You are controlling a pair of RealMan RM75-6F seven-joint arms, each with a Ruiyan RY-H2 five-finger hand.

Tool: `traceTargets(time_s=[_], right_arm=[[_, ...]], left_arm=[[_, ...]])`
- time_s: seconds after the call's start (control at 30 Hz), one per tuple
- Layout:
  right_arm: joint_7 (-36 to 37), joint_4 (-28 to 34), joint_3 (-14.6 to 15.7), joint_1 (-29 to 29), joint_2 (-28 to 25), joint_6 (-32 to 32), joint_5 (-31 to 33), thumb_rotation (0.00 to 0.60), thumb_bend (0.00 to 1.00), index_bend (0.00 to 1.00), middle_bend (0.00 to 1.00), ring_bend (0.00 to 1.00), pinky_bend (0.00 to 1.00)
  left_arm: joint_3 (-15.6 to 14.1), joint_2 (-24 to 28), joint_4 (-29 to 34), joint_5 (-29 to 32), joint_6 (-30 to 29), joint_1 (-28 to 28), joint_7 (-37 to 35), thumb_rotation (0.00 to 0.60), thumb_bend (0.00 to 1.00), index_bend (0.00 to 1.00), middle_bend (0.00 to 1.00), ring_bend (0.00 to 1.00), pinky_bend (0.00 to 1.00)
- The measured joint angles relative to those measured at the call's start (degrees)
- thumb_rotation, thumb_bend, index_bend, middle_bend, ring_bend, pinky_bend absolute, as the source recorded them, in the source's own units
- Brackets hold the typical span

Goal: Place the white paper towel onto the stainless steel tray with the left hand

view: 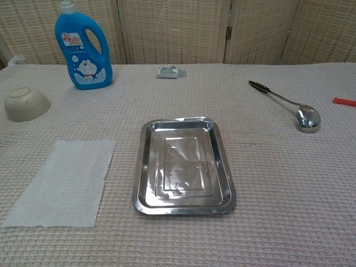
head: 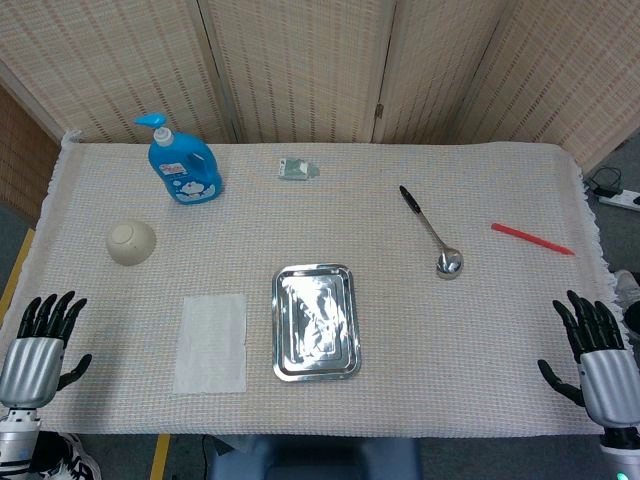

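Observation:
A white paper towel (head: pixel 211 342) (view: pixel 65 180) lies flat on the cloth, just left of the stainless steel tray (head: pixel 283 345) (view: pixel 143 178), which holds nothing. My left hand (head: pixel 40 347) hovers at the table's near left corner, fingers spread, well to the left of the towel. My right hand (head: pixel 598 354) is at the near right corner, fingers also spread and holding nothing. Neither hand shows in the chest view.
A blue soap bottle (head: pixel 183 163) (view: pixel 82 49) stands at the back left, an overturned beige bowl (head: pixel 131 242) (view: pixel 26 103) in front of it. A small packet (head: pixel 298 169) lies at the back centre. A ladle (head: pixel 434 234) and a red stick (head: pixel 531 239) lie to the right.

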State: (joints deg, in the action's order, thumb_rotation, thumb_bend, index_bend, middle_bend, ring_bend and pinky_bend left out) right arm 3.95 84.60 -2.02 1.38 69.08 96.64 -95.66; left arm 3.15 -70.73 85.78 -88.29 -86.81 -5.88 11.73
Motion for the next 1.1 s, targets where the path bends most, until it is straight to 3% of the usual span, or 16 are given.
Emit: traceTargets(time_s=[0.3, 0.4, 0.5, 0.63, 0.77, 0.83, 0.87, 0.9, 1.0, 1.1], right_arm=[[1.4, 0.7, 0.7, 1.0, -1.1, 1.7, -1.0, 0.600, 0.32, 0.00, 0.00, 0.00, 0.00], [1.7, 1.1, 0.8, 1.3, -1.5, 1.8, -0.5, 0.600, 0.31, 0.00, 0.00, 0.00, 0.00], [2.5, 2.3, 1.0, 1.5, -2.4, 1.5, 0.1, 0.600, 0.31, 0.00, 0.00, 0.00, 0.00], [2.6, 2.5, 1.0, 1.6, -2.5, 2.4, -0.9, 0.600, 0.32, 0.00, 0.00, 0.00, 0.00], [3.3, 2.0, 0.8, 1.5, -1.8, 2.9, -1.3, 0.600, 0.31, 0.00, 0.00, 0.00, 0.00], [2.9, 1.6, 0.8, 1.4, -1.3, 2.6, -1.2, 0.600, 0.31, 0.00, 0.00, 0.00, 0.00], [2.9, 1.5, 0.7, 1.3, -1.2, 2.3, -0.9, 0.600, 0.31, 0.00, 0.00, 0.00, 0.00], [3.0, 1.5, 0.6, 1.2, -1.1, 2.2, -0.7, 0.600, 0.32, 0.00, 0.00, 0.00, 0.00], [3.8, 1.4, 0.0, 1.1, -1.0, 2.1, 0.1, 0.600, 0.31, 0.00, 0.00, 0.00, 0.00], [3.8, 0.9, -0.4, 1.0, -0.6, 2.2, 0.5, 0.600, 0.32, 0.00, 0.00, 0.00, 0.00]], left_arm=[[-0.9, -0.7, 0.2, -1.1, 0.2, -0.3, 1.1, 0.600, 0.29, 0.16, 0.09, 0.02, 0.00], [-1.4, -1.1, 0.0, -2.4, -0.1, -0.4, 1.1, 0.600, 0.29, 0.14, 0.05, 0.02, 0.01], [-2.5, -1.9, -0.8, -5.1, -0.5, -0.6, 0.6, 0.600, 0.29, 0.14, 0.09, 0.04, 0.09], [-4.2, -3.5, -4.0, -10.1, -0.8, -1.7, -2.8, 0.600, 0.29, 0.22, 0.38, 0.28, 0.35], [-5.2, -5.7, -10.0, -13.8, -1.1, -3.1, -5.6, 0.600, 0.29, 0.28, 0.54, 0.46, 0.60], [-5.7, -7.0, -13.3, -14.6, -1.1, -4.0, -7.8, 0.600, 0.29, 0.30, 0.73, 0.61, 0.76], [-5.9, -7.5, -14.4, -15.0, -1.1, -4.4, -8.8, 0.600, 0.29, 0.31, 0.87, 0.74, 0.88], [-5.9, -8.1, -15.6, -15.5, -1.4, -4.7, -9.6, 0.600, 0.29, 0.33, 0.95, 0.83, 0.94], [-6.0, -9.7, -18.8, -16.6, -2.8, -5.4, -10.7, 0.600, 0.29, 0.39, 1.00, 0.98, 1.00], [-6.6, -10.6, -20.4, -17.6, -3.1, -6.1, -12.5, 0.600, 0.29, 0.44, 1.00, 1.00, 1.00]])
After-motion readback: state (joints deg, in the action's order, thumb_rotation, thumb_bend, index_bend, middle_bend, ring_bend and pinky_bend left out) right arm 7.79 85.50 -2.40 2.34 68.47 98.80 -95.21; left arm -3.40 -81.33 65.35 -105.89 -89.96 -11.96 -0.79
